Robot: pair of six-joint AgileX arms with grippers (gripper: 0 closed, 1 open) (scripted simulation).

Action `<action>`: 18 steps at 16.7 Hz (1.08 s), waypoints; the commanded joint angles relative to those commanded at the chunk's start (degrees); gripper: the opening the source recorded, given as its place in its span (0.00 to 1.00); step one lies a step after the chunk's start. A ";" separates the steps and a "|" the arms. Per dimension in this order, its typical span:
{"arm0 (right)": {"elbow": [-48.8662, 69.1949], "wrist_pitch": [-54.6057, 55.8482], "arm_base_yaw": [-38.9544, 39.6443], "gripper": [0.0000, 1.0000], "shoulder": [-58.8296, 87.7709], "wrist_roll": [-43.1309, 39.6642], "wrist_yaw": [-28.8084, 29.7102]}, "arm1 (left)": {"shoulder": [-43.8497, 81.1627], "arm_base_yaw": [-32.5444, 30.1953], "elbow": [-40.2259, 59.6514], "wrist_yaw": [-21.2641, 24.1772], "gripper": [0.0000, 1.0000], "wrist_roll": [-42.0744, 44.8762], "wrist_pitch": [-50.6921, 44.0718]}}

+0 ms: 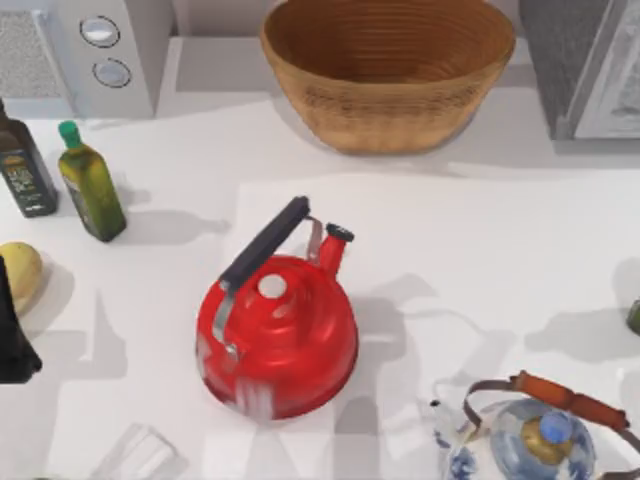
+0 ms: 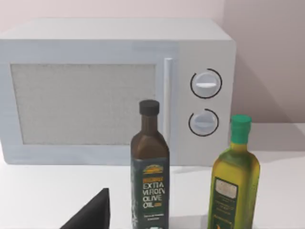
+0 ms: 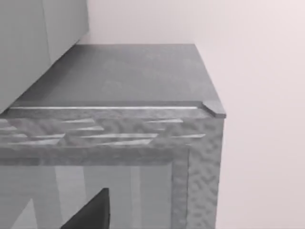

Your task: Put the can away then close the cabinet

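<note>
The can is judged light, rigid and slippery; a grasp around its side wall is advised. Left gripper (image 1: 12, 340) near dark olive-oil bottle (image 1: 24, 165), right gripper (image 3: 90, 212) before grey cabinet (image 3: 119, 129): states cannot be told.

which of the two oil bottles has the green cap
The lighter, yellow-green bottle has the green cap. In the top view it stands just right of the dark bottle, whose cap is black; both stand in front of the microwave.
</note>
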 joint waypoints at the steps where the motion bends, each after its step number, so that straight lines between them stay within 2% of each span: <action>1: 2.69 -2.93 -0.06 1.00 -0.39 -0.03 -0.03 | 0.00 0.00 0.00 0.00 1.00 0.00 0.00; 5: 8.90 -9.71 -0.12 1.00 -1.34 -0.17 -0.10 | 0.00 0.00 0.00 0.00 1.00 0.00 0.00; 12: 9.29 -9.84 0.68 1.00 -1.23 -0.25 0.55 | 0.00 0.00 0.00 0.00 1.00 0.00 0.00; 15: 10.20 -9.94 5.66 1.00 -1.16 -0.73 5.97 | 0.00 0.00 0.00 0.00 1.00 0.00 0.00; 18: 11.47 -10.09 15.15 1.00 -1.20 -1.22 16.18 | 0.00 0.00 0.00 0.00 1.00 0.00 0.00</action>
